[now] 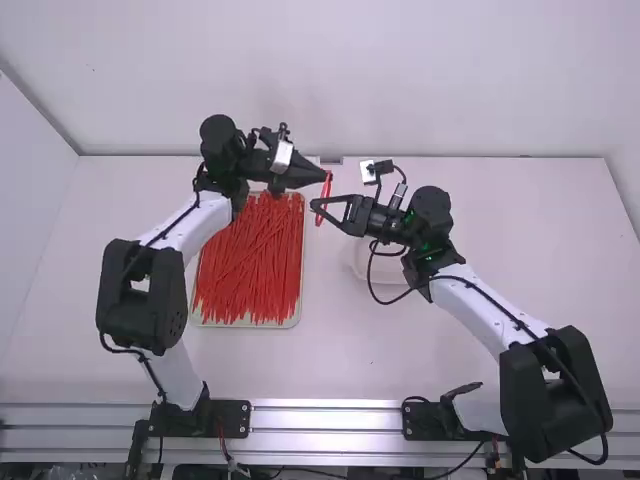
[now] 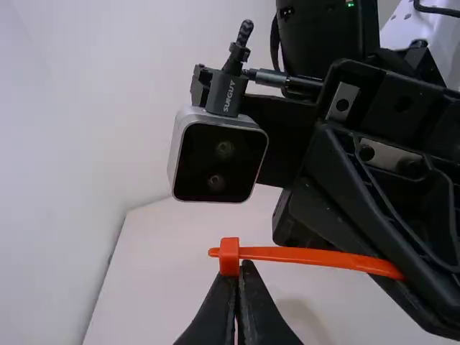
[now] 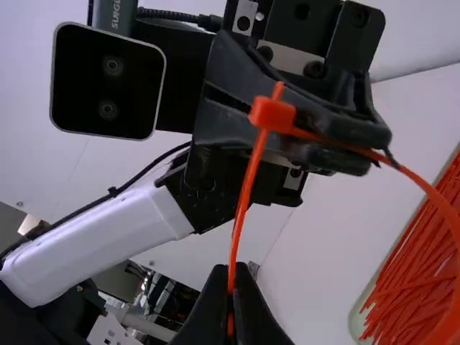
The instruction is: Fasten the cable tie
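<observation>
Bright, even light, seemingly from overhead, with faint soft shadows on the white table (image 1: 540,220)

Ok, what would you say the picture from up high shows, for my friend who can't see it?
Two robot arms meet above a white table, the left gripper and right gripper both pinching one red cable tie between them. On the table under the left arm, a tray holds a pile of spare red ties.
</observation>
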Tool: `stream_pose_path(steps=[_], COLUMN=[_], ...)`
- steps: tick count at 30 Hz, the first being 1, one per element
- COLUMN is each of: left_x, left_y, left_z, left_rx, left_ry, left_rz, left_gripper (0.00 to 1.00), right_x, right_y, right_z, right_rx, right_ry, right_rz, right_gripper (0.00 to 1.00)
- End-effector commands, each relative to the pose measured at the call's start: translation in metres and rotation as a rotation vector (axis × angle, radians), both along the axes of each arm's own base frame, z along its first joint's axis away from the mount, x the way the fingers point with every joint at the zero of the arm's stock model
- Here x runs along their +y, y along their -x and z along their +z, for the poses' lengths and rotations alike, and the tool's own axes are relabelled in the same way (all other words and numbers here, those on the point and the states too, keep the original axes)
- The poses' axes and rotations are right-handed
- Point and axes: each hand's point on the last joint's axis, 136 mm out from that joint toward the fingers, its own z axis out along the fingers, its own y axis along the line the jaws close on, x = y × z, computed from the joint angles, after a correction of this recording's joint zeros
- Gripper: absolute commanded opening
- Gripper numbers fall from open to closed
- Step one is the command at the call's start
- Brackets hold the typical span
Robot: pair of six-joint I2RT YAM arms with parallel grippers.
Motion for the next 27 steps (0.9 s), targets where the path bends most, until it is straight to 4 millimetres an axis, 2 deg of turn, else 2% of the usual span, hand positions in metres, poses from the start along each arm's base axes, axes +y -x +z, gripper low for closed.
stream_pose_path(steps=[1, 12, 22, 27], left_x=[-0.001, 0.0, -0.001, -0.003], left_y=[0.003, 0.002, 0.003, 0.005], left_z=[-0.002, -0.002, -0.003, -0.006], left_rx=[0.036, 0.065, 0.103, 0.101], left_ry=[-0.008, -0.012, -0.018, -0.018], left_rz=[-0.017, -0.016, -0.018, -0.023], left_gripper=[0.02, 0.01, 0.01, 0.01], right_x=[0.0, -0.008, -0.028, -0.031], right_y=[-0.005, -0.013, -0.028, -0.029], right_z=[0.017, 0.018, 0.019, 0.026], right_rx=[-0.04, -0.042, -0.05, -0.085], right_ry=[-0.017, -0.015, -0.017, -0.03], right_rz=[-0.005, -0.031, -0.09, -0.099], right_gripper=[0.0, 0.0, 0.0, 0.0])
